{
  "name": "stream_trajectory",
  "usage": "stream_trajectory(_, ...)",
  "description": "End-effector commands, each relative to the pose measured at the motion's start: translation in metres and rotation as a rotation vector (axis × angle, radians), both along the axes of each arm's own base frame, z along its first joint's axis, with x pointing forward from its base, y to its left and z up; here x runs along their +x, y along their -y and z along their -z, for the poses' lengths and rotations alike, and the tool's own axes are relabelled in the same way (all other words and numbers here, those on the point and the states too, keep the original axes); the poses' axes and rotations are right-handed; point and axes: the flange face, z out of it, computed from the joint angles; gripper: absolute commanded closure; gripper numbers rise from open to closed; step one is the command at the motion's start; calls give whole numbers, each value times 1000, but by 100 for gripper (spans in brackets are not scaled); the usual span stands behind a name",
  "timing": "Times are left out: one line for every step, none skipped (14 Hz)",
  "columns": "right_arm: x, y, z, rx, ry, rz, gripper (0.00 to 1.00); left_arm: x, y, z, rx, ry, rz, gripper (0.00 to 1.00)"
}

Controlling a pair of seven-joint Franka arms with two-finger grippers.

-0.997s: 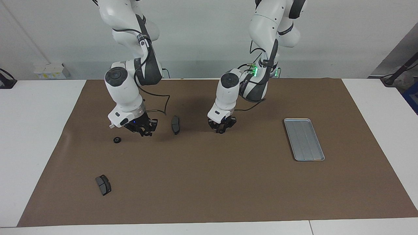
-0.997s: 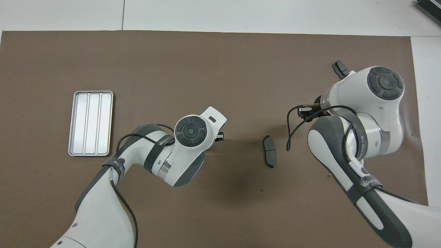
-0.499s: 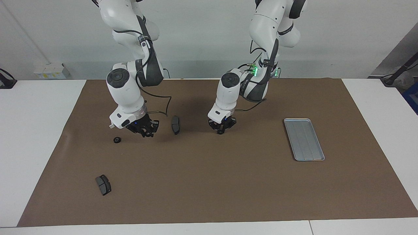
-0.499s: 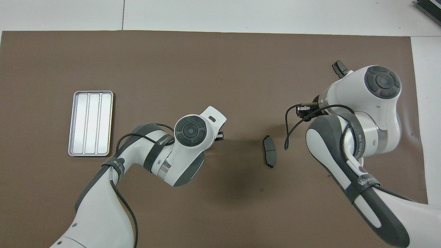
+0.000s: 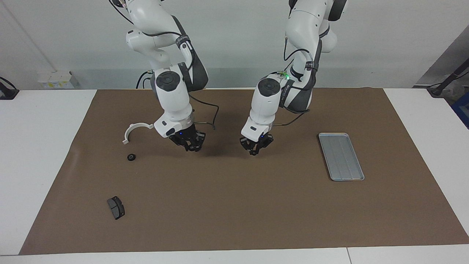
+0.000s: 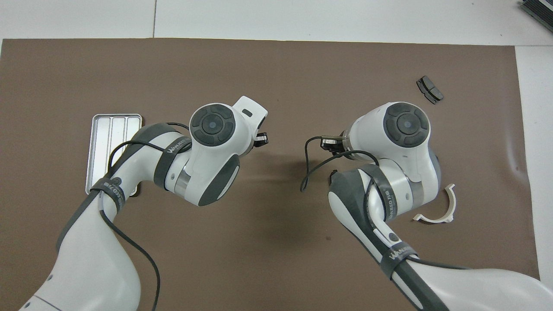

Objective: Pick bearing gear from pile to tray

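A brown mat (image 5: pixel 234 205) covered the surface. The gear (image 5: pixel 131 157) lay on it toward the right arm's end, about midway between the robots' edge and the edge away from them, untouched. A white bracket (image 5: pixel 136 129) lay nearer the robots than the gear; a brake pad (image 5: pixel 115 207) lay farther out, toward the corner. The tray (image 5: pixel 341 156) sat toward the left arm's end, with nothing showing in it. The right gripper (image 5: pixel 190 141) hung low over mid-mat — whether its jaws were apart or together, I cannot tell. The left gripper (image 5: pixel 256 145) hung beside it over the middle, jaws likewise unreadable.
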Motion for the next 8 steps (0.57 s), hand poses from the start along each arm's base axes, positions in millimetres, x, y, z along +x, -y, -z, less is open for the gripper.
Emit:
stream_trajectory(5, -40, 4, 44, 24, 60, 100, 27, -32, -29, 14, -3, -13, 100)
stream_trajectory(6, -61, 7, 45, 23, 82, 100, 36, -46, -37, 14, -6, -20, 100)
stream_trajectory(11, -75, 11, 51, 25, 108, 100, 43, -58, -42, 11, -10, -24, 100)
stream_trajectory(8, -97, 14, 57, 23, 127, 100, 50, -74, -46, 10, -19, -15, 100)
stream_trajectory(7, -112, 19, 61, 22, 150, 100, 56, -93, -48, 7, -33, 1, 100)
stream_trajectory(5, -129, 26, 67, 20, 169, 100, 63, -116, -48, 7, -49, 29, 100)
stream_trajectory(0, -152, 33, 73, 14, 182, 100, 68, -137, -48, 11, -64, 58, 100)
stream_trajectory(-3, -169, 40, 78, 10, 203, 100, 72, -157, -47, 16, -81, 95, 100)
